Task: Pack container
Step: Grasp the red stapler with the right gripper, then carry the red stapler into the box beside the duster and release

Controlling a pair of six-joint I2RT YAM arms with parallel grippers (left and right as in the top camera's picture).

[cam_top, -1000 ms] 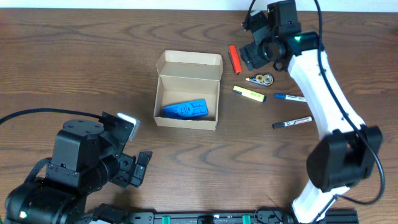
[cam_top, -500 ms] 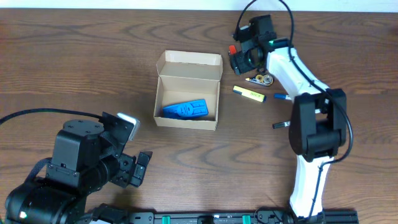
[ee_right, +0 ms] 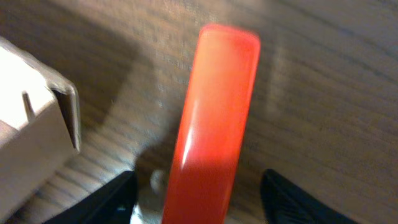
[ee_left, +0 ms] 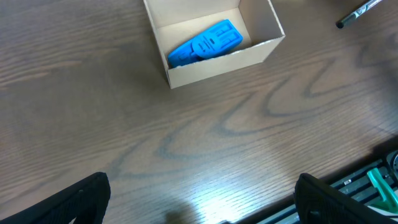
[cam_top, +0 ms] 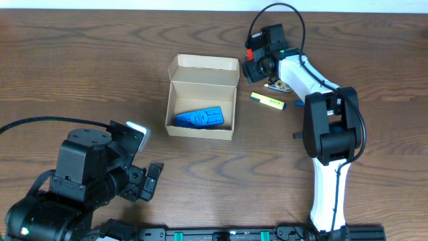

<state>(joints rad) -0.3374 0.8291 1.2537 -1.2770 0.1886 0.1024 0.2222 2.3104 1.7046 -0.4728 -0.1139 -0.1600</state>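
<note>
Though its markings blur, a blue tool [cam_top: 199, 118] lies in the container [cam_top: 203, 72].

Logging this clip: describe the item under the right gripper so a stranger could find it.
Start at the open cardboard box mid-table. Just beyond its lid's right corner, the right gripper straddles a red marker, the only red thing there.

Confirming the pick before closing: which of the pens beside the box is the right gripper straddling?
The red marker, lying between the right gripper's open fingers by the box flap; the yellow highlighter lies clear of it.
</note>
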